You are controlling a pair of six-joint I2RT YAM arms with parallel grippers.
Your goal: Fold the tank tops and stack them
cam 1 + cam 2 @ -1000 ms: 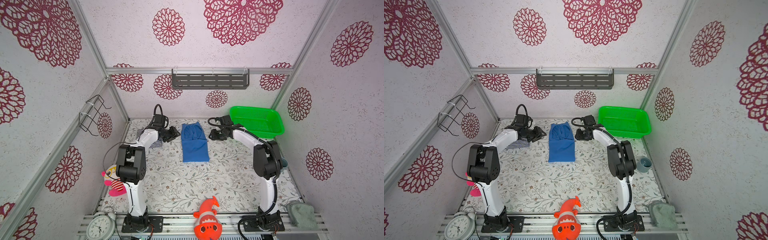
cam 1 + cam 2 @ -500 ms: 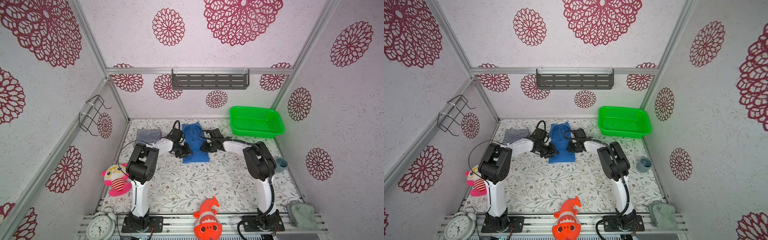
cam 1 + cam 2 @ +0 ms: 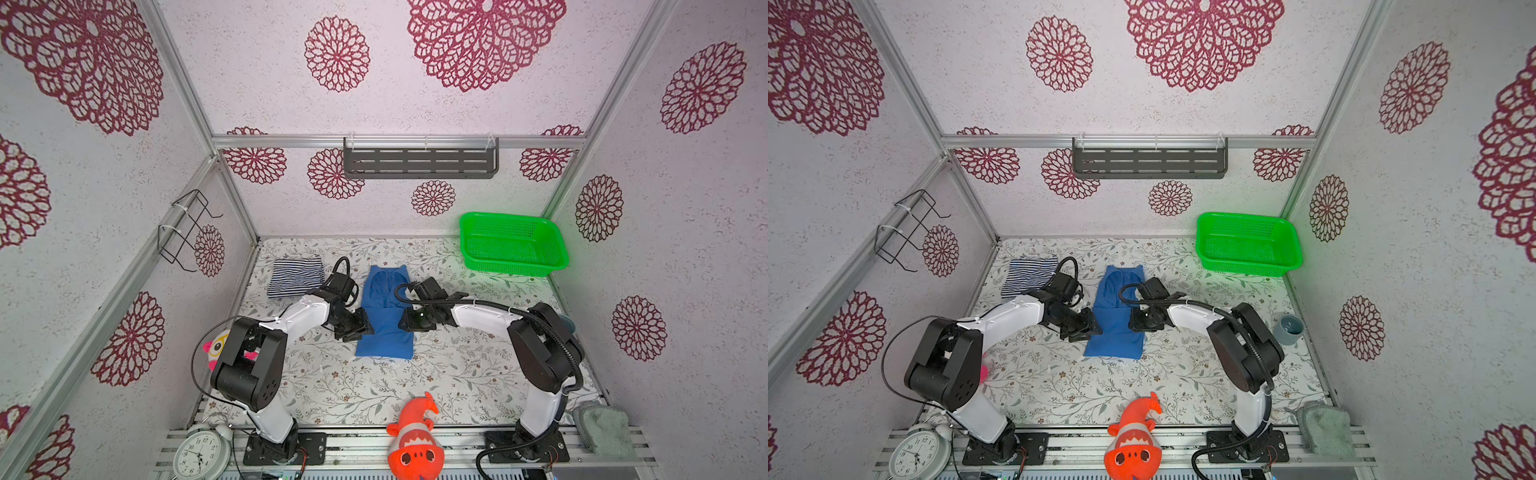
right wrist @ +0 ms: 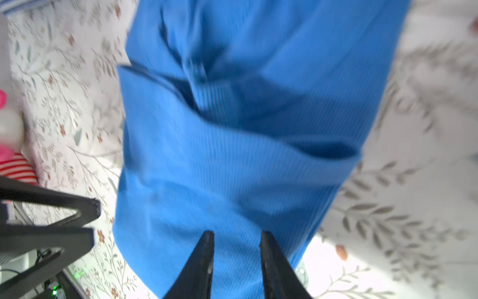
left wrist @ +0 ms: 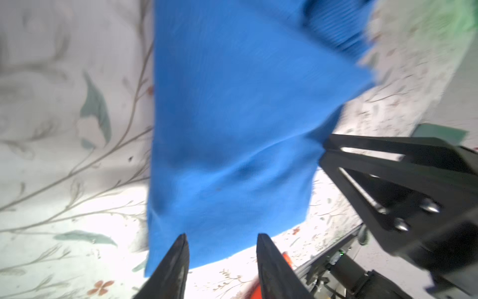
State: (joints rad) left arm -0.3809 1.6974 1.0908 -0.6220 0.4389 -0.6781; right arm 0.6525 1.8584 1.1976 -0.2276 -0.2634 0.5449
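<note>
Blue tank top (image 3: 385, 334): lies flat mid-table as a narrow strip, straps toward the back wall.
Striped tank top (image 3: 296, 276): folded, back left, apart from the blue one.
Left gripper (image 5: 221, 236): fingers spread at the blue top's left edge, pinching nothing.
Right gripper (image 4: 236, 234): fingers spread over its right edge; the blur hides whether they touch it.

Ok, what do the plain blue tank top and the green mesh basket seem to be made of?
Plain royal blue tank top: soft ribbed knit cloth, matte; fine parallel ribs and limp creases show in the right wrist view. Bright green rectangular basket: probably moulded plastic, slightly shiny; its walls are a perforated grid.
</note>
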